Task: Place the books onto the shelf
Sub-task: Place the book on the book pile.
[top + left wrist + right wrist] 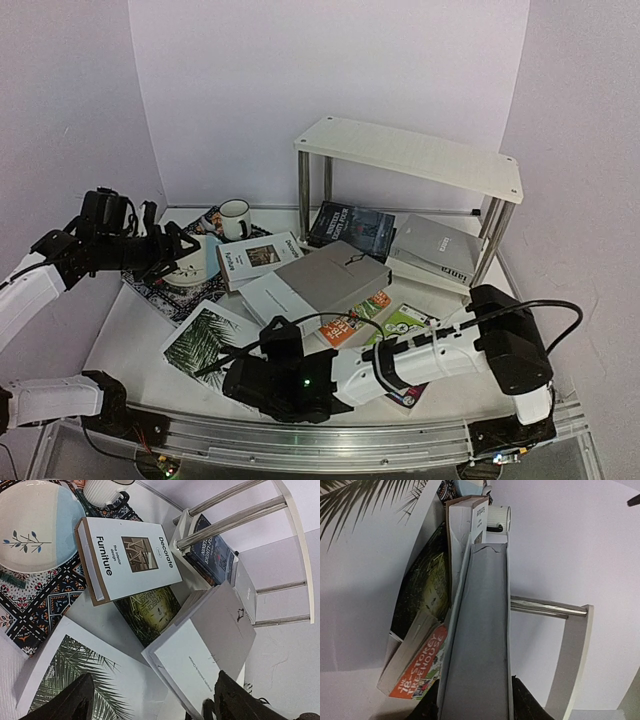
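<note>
Lilac walls enclose a white table [125, 345]. We see the shelf [410, 150], 2 white boards on metal legs, at the back right. On its lower board lie a dark book [350, 228] and a pale grey book [435, 250]. In front of the shelf, a large grey book [335, 275] lies tilted on a pile that includes an orange book [350, 322] and a lime green book [405, 322]. The right gripper [476, 692] is partly closed on the large grey book's edge farthest from the shelf, 1 finger on each face. Front-left of the shelf, a Furniture book [258, 258] and a palm-leaf book [205, 340] lie flat. The left gripper [188, 252] hovers far left of the shelf above a plate [35, 525], jaws wide, holding nothing.
</note>
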You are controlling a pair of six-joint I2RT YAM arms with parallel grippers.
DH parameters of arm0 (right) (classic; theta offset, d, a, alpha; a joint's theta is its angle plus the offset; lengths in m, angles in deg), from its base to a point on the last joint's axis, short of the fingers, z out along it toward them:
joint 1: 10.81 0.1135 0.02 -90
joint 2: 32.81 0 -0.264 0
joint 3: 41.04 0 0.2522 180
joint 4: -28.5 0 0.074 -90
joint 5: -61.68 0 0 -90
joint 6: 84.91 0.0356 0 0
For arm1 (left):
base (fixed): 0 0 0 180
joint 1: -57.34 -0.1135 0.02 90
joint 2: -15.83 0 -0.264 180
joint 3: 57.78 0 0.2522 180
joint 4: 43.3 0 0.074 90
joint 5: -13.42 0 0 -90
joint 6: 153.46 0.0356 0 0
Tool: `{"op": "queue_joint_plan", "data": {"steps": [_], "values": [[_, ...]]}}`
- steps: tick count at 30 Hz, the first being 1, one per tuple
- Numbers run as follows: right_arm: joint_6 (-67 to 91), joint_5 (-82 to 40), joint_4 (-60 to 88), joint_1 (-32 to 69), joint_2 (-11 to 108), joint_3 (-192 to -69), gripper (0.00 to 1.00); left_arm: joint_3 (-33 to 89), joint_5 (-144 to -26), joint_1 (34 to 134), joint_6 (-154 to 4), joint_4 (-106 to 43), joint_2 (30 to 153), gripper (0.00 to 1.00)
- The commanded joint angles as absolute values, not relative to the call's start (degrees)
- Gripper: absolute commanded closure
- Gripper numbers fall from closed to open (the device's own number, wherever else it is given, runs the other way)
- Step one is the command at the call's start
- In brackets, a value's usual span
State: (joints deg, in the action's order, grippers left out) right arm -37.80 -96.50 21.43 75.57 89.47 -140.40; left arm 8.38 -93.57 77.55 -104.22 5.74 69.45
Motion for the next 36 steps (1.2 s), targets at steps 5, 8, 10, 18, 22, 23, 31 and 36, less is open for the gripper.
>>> {"op": "queue_joint_plan", "data": {"steps": [5,8,10,18,22,23,31,36], "values": [[-21.9,-84.7,5.8,73.0,90.6,-145.7,0.03,5.8,-94.5,77.6,-105.5,2.7,67.5,0.15],[-20.2,-77.7,4.2,73.0,88.5,-145.8,0.02,5.6,-94.4,77.6,-105.4,2.3,67.4,0.15],[-19.7,-72.5,4.0,73.0,86.3,-145.1,0.02,5.5,-94.5,77.6,-105.4,2.0,67.5,0.14],[-19.4,-51.3,4.5,72.8,77.3,-139.5,0.02,4.5,-96.2,77.9,-105.6,0.4,68.7,0.13],[-19.5,-48.1,7.2,71.9,73.0,-135.8,0.02,3.6,-96.8,78.7,-104.7,-1.3,68.7,0.11],[-19.7,-48.8,7.9,71.5,71.9,-134.8,0.02,3.4,-96.7,78.9,-104.6,-1.8,68.7,0.10],[-31.3,-55.7,19.7,68.5,59.7,-116.8,0.02,-0.1,-94.8,84.3,-107.8,-8.7,70.8,0.10],[-36.2,-52.5,26.9,62.4,53.3,-106.6,0.03,-2.2,-92.6,88.8,-111.0,-14.9,73.4,0.10]]}}
